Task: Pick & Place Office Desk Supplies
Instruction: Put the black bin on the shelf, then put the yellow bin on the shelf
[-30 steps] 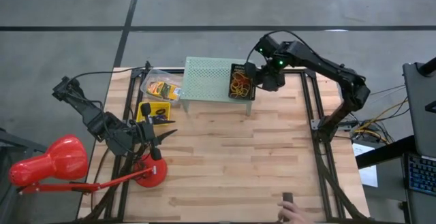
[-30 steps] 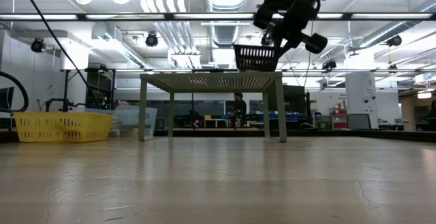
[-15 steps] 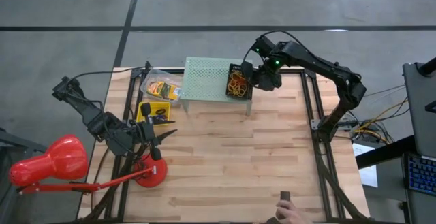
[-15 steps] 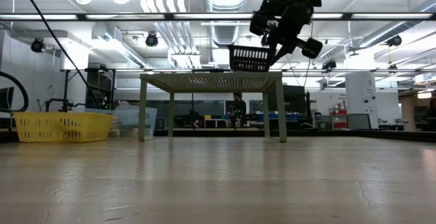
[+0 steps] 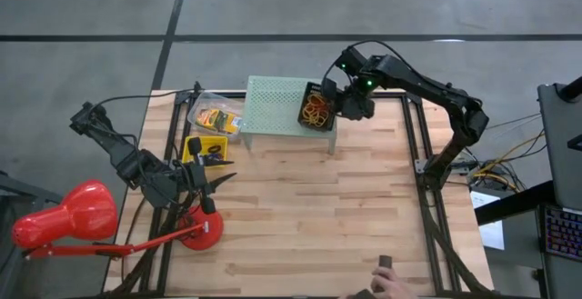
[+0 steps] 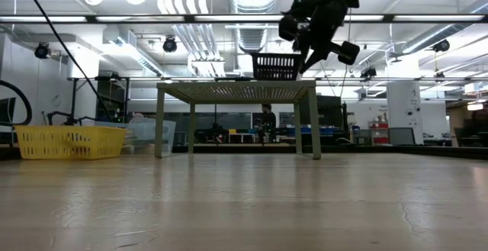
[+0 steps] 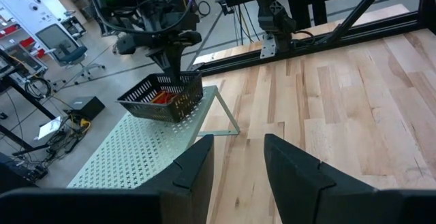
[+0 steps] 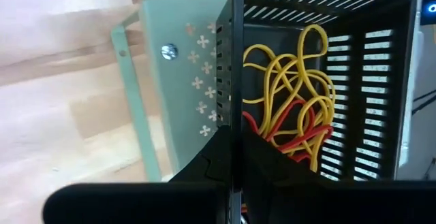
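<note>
Wood of the table (image 5: pixel 300 208) is lying bare along its near part, where a person's hand (image 5: pixel 393 287) is showing at the edge, while the left gripper (image 5: pixel 215 183) is waiting with parted, empty fingers at the left side, beside the red lamp (image 5: pixel 68 215) and a yellow tray (image 5: pixel 205 148). Farther back, the right gripper (image 5: pixel 338 99) is pinching shut on the rim of a black mesh basket (image 5: pixel 318 108) of yellow, orange and red rubber bands (image 8: pixel 300 108), holding it over the right end of the mint-green perforated stand (image 5: pixel 275 107)
</note>
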